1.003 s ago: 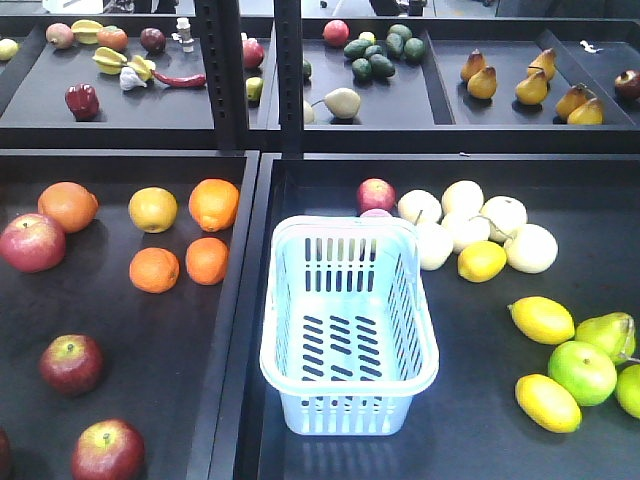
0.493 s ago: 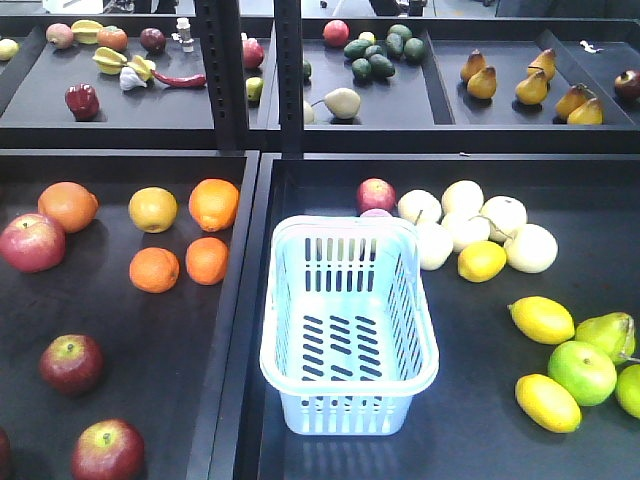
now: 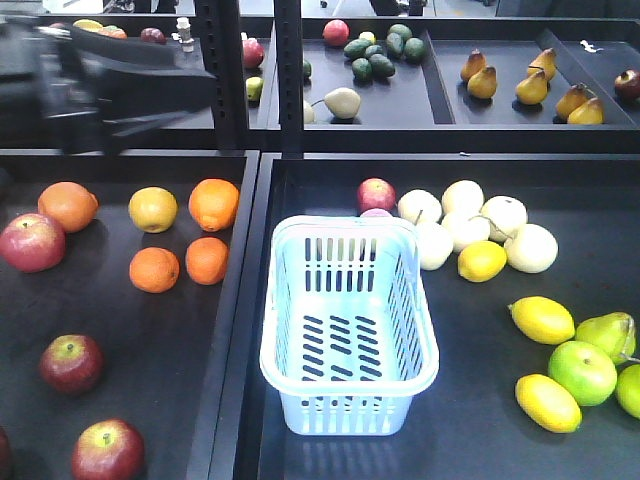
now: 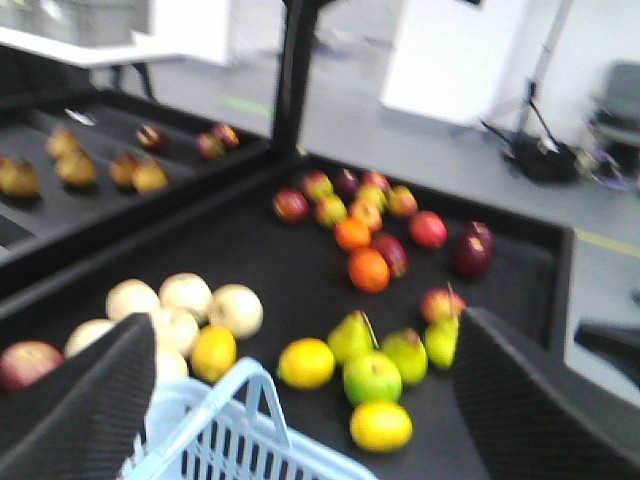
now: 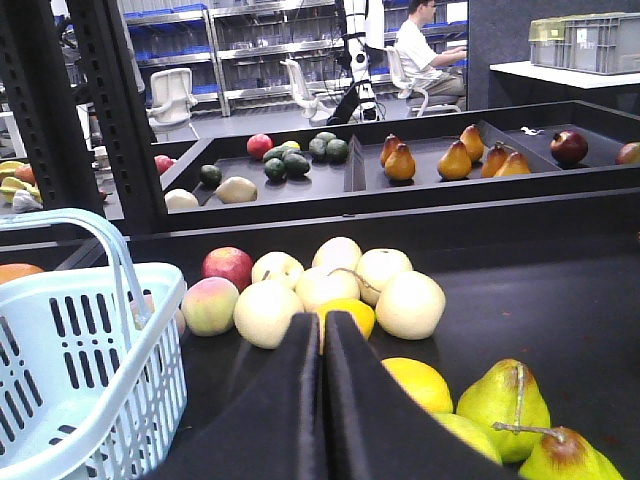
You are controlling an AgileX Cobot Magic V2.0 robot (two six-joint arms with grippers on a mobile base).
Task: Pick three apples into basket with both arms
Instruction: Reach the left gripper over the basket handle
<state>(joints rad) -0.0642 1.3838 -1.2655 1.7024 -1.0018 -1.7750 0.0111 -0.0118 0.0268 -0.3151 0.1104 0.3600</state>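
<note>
Three dark maroon apples (image 3: 70, 363) in left black tray (image 3: 130, 330), along left edge toward near-left corner. Pale blue slotted plastic basket (image 3: 348, 330) at left edge of right black tray (image 3: 480, 440). Left hand (image 4: 305, 330) spread wide, empty, above left tray's far edge: nearer arm, I reckon. Right hand (image 5: 322, 325) pinched closed, empty.

The left arm (image 3: 110, 85) is a dark blur across the far left tray (image 3: 130, 138) in the front view, covering most of its produce. The nearest apple (image 3: 107, 450) is clipped by the bottom edge. Another red fruit (image 3: 3, 452) shows only a sliver at the left edge. A pinkish fruit (image 3: 375, 213) is mostly hidden behind the far rim of the basket (image 3: 350, 395). The left wrist view is soft and blurred throughout, with the basket cut off at the bottom. In the right wrist view a yellow fruit (image 5: 356, 318) is half hidden behind the right gripper (image 5: 322, 318).
</note>
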